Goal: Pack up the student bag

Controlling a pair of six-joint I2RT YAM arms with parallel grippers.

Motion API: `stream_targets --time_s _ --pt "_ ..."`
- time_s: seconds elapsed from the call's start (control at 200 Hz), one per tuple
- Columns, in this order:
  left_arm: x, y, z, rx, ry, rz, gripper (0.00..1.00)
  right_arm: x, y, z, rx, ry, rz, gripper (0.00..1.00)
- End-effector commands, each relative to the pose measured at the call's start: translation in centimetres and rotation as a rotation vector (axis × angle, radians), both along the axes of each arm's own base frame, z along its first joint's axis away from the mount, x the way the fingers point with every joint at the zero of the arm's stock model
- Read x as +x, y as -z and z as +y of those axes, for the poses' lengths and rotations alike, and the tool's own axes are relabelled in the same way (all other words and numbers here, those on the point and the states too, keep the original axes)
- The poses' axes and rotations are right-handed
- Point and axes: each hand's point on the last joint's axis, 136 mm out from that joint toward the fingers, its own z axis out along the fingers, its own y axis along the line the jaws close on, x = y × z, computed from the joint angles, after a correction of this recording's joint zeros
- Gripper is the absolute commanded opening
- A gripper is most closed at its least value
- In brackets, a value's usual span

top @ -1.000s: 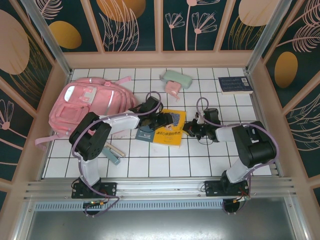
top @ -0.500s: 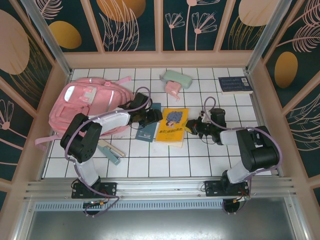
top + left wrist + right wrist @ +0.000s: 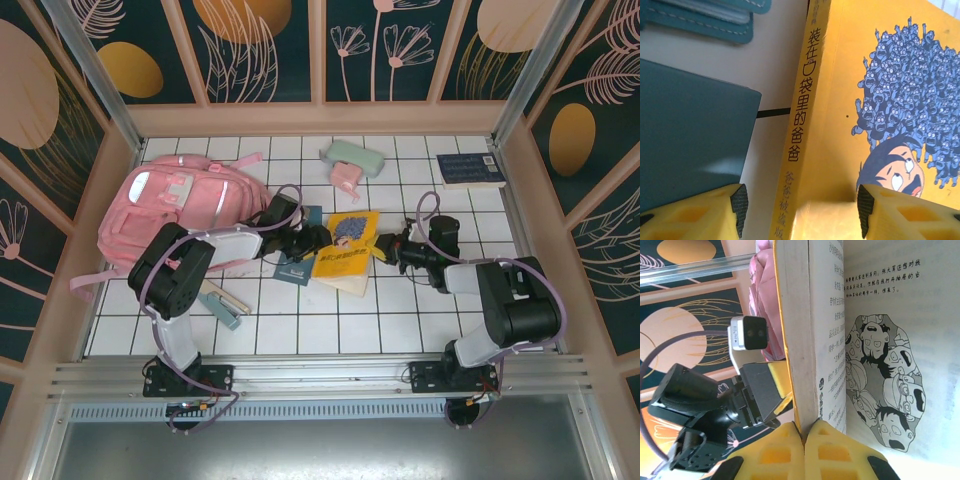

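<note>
A: Where's the soft pink fabric student bag (image 3: pixel 185 205)?
B: Slumped at the left rear of the white tiled table (image 3: pixel 300 330).
A: And the glossy yellow paperback book (image 3: pixel 345 250)?
B: The right gripper (image 3: pixel 804 432) pinches its page edge; the left gripper (image 3: pixel 801 202) gapes wide over its spine.

Pretty sure I'm in a robotics lab test cell, not anybody's room. I'm bolted to an aluminium rail (image 3: pixel 320 375) at the near edge, the table (image 3: pixel 400 320) is a white grid, and printed flower-and-leaf panels (image 3: pixel 260 50) in wooden frames box me in left, right and far.
</note>
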Motion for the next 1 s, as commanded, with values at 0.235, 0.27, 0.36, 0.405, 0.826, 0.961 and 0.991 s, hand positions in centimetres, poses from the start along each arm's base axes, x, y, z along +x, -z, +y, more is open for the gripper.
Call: stream_targets --time_s 0.235,0.27,0.36,0.405,0.826,0.961,0.991 --pt "-1.0 -0.9 -2.1 -0.243 -0.033 0.092 0.55 0.2 -3.6 0.2 0.064 -0.031 -0.111 0.0" --pt "-0.8 -1.4 -2.2 -0.261 -0.035 0.086 0.51 0.1 -3.4 0.2 0.062 -0.03 -0.108 0.0" --pt "-0.7 -2.1 -2.2 -0.28 -0.038 0.076 0.39 -0.2 -2.8 0.1 0.051 -0.031 -0.097 0.0" --pt "-0.6 -2.6 -2.3 -0.297 -0.039 0.071 0.34 -0.2 -2.5 0.0 0.041 -0.028 -0.095 0.0" --pt "0.9 -7.9 -0.9 -0.293 -0.038 -0.117 0.0 0.7 -1.1 -1.9 -0.226 0.023 -0.138 0.39" --pt "1.5 -11.0 -0.3 -0.323 -0.063 -0.187 0.0 0.6 -2.0 -2.3 -0.271 0.038 -0.164 0.84" --pt "1.5 -11.6 -0.4 -0.335 -0.065 -0.194 0.0 0.5 -2.2 -2.2 -0.261 0.035 -0.162 0.88"
